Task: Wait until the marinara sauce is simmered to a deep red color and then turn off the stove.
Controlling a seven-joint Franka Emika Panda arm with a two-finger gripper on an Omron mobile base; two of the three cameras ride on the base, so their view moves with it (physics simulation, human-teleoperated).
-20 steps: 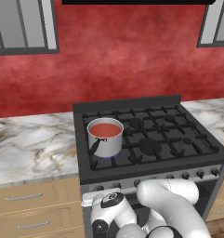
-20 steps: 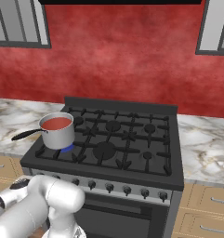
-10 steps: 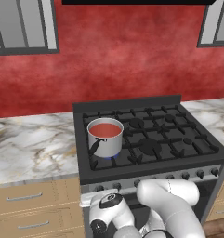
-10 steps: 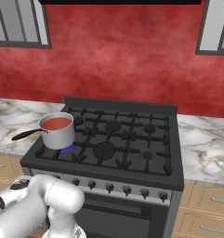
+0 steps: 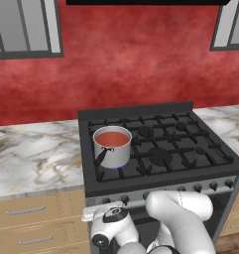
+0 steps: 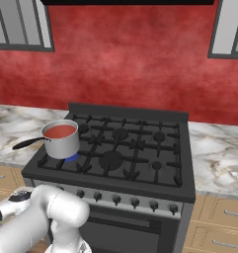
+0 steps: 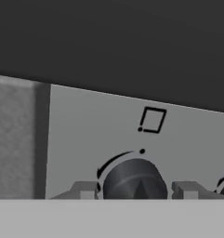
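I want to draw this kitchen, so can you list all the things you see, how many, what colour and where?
stove: one, black with a silver front strip, between the counters.
saucepan: one, shiny steel with a dark handle, on the stove's front left burner.
marinara sauce: one pool, orange-red, inside the saucepan.
flame: one, blue, under the saucepan.
knobs: a row, dark, along the silver strip.
counters: two, marbled white and grey, either side of the stove.
drawers: light wood with silver handles, under the counters.
wall: one, mottled red, behind the stove.
wall cabinets: two, grey, high on the wall.
arm: one, white, low before the stove.
tool: one, its tips either side of a dark knob.
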